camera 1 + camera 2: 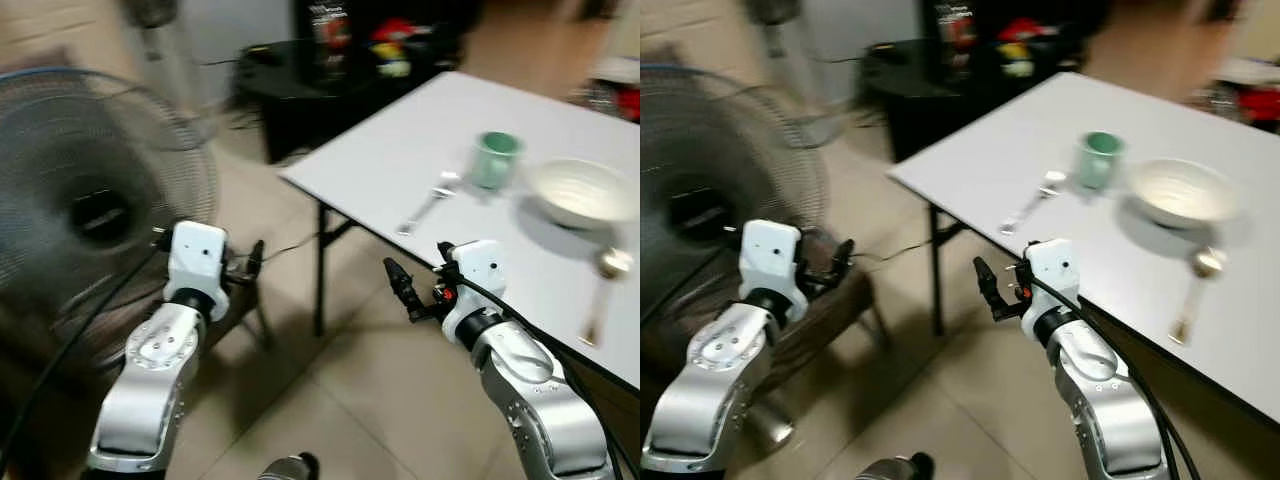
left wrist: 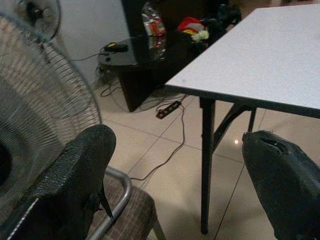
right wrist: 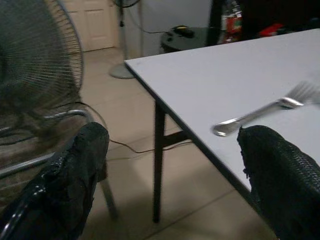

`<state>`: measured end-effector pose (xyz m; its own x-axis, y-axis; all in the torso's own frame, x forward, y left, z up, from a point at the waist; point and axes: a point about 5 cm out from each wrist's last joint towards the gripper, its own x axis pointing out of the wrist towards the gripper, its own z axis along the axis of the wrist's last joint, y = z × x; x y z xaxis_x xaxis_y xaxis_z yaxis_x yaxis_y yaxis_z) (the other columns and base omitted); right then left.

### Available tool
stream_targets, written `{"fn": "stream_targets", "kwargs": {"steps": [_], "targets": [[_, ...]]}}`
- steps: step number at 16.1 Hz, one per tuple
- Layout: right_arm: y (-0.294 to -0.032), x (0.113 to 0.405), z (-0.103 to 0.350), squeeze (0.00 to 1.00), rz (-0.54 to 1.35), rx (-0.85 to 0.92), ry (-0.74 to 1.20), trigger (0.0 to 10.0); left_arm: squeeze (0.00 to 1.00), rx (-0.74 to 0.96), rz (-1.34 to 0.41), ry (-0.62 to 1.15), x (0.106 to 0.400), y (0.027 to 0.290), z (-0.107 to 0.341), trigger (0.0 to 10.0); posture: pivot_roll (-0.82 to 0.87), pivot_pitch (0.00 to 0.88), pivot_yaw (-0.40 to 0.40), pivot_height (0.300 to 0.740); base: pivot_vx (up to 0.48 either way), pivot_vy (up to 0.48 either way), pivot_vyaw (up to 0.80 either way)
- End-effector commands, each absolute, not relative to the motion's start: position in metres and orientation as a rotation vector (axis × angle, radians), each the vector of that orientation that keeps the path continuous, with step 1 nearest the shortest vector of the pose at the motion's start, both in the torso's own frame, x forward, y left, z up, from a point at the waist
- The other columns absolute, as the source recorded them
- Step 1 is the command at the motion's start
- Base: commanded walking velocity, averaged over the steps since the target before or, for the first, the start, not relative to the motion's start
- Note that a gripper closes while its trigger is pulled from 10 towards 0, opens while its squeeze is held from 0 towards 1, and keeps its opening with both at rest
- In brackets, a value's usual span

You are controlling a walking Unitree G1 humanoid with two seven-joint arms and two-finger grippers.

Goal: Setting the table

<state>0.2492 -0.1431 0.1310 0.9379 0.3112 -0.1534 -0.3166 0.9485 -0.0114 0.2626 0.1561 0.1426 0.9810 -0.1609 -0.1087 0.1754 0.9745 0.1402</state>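
A white table [image 1: 400, 150] stands ahead on my right. On it are a green cup [image 1: 495, 158], a white bowl [image 1: 583, 192], a fork [image 1: 428, 203] left of the cup, and a gold spoon [image 1: 603, 275] near the front edge. My right gripper [image 1: 400, 285] hangs open and empty just off the table's near edge, level with the fork [image 3: 260, 114]. Further left, my left gripper [image 1: 250, 262] is open and empty too, over a chair seat and away from the table.
A large standing fan [image 1: 90, 200] is close on the left, with a metal-framed chair [image 2: 120, 200] below it. A black low table [image 1: 290, 70] with clutter stands behind. A power strip and cable [image 2: 167, 110] lie on the tiled floor by the table leg [image 2: 206, 165].
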Motion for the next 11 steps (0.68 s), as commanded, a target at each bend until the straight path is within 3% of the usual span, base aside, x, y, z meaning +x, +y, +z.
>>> {"fn": "stream_targets", "kwargs": {"steps": [1,11], "targets": [[-0.142,0.254,0.138,1.0,0.326,-0.016,0.123,10.0,0.0,0.152,-0.177,0.088,0.267,0.157,0.147,10.0,0.08,0.0,0.061,0.74,0.0,0.0,0.8],[-0.158,0.251,0.135,1.0,0.224,-0.042,0.148,10.0,0.0,0.152,-0.184,0.112,0.272,0.151,0.14,10.0,0.03,0.0,0.081,0.74,0.0,0.0,0.8]]}}
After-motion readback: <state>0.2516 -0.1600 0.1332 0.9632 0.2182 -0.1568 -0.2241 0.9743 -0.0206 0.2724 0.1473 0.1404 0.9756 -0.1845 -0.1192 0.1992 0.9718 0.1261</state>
